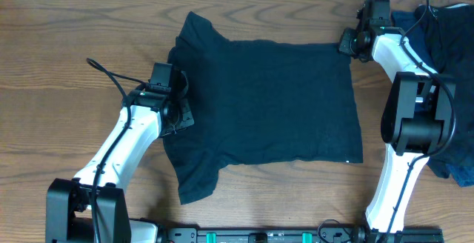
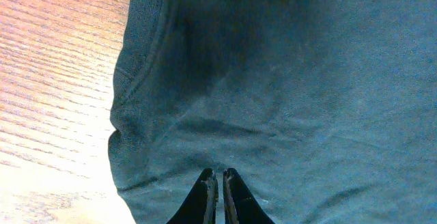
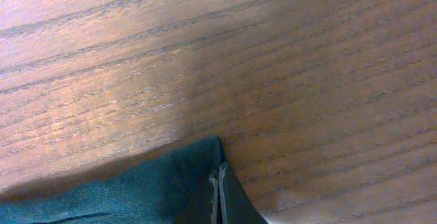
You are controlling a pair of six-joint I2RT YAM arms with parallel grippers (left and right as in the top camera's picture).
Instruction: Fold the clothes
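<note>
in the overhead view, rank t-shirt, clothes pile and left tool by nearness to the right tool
1. t-shirt: its far right corner lies at the right tool.
2. clothes pile: off to its right.
3. left tool: far across the t-shirt, on the left.

You see your left gripper [image 2: 219, 177] at the bottom edge, its dark fingertips closed together above the dark T-shirt [image 2: 314, 80], creases running across it; the shirt's stitched hem [image 2: 140, 67] curves down the left; the wooden table [image 2: 54, 80] lies beside it.
</note>
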